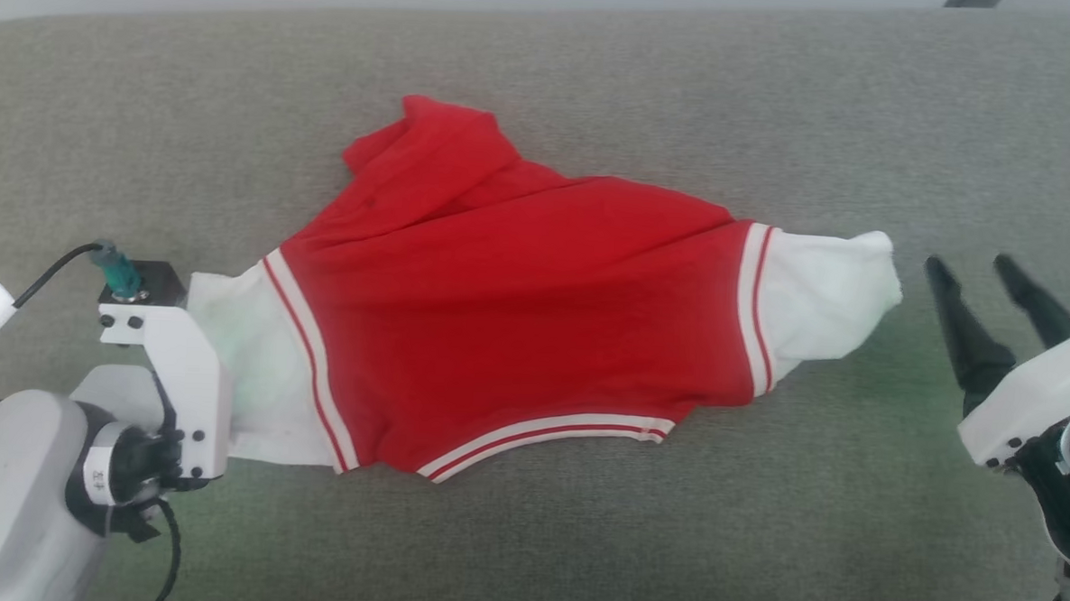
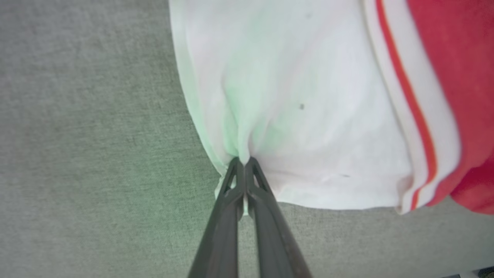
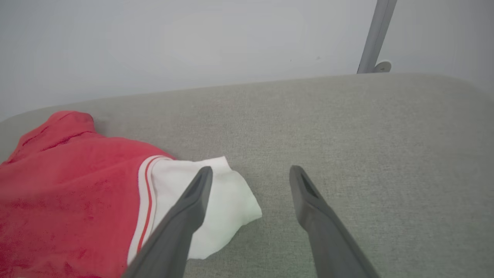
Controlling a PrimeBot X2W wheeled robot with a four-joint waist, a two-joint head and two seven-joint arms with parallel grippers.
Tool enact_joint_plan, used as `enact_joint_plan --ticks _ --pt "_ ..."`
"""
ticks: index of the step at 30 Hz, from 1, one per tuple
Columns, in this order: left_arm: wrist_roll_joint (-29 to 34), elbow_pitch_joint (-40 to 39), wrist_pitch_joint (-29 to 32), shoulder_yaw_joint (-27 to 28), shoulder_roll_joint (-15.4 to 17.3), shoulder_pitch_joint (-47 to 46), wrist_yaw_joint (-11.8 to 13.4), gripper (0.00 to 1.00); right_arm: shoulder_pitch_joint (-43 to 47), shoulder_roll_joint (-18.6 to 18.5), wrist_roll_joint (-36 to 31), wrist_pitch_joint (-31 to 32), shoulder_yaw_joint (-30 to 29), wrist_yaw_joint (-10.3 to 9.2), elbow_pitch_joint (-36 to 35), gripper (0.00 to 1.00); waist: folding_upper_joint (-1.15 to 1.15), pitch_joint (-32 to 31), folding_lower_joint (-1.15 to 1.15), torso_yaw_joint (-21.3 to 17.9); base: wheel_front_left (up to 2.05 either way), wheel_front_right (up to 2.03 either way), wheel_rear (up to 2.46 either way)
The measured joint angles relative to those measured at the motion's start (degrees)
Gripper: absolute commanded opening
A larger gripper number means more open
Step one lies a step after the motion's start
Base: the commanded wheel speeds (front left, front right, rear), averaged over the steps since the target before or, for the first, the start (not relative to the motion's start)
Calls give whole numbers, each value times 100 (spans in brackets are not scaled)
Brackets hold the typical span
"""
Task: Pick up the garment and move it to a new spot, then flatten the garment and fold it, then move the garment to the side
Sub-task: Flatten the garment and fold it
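Left gripper (image 2: 244, 160) was seen at bottom centre of its wrist view, pinched tight on the garment's (image 1: 516, 318) white end. Right gripper (image 1: 972, 265) was held wide apart and empty at lower right of the head view, just beside the opposite white end. The garment was spread mid-frame on grey upholstery (image 1: 578, 555).

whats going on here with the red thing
A two-armed robot is handling a red garment that lies spread on a grey fabric surface. The left gripper has its jaws shut on the garment's left white panel. The right gripper hangs just beyond the right white panel, jaws open and holding nothing.
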Motion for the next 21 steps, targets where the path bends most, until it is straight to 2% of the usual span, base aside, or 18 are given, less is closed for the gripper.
enact_joint_plan --ticks 10,21 --pt "35 51 -185 -207 -276 -253 -169 0 -276 -410 263 1282 386 1 671 100 0 110 0 354 0 0 0" --pt "34 265 -400 -342 -549 -525 -354 0 -1094 -598 436 2876 732 0 1720 100 0 305 0 690 0 0 0"
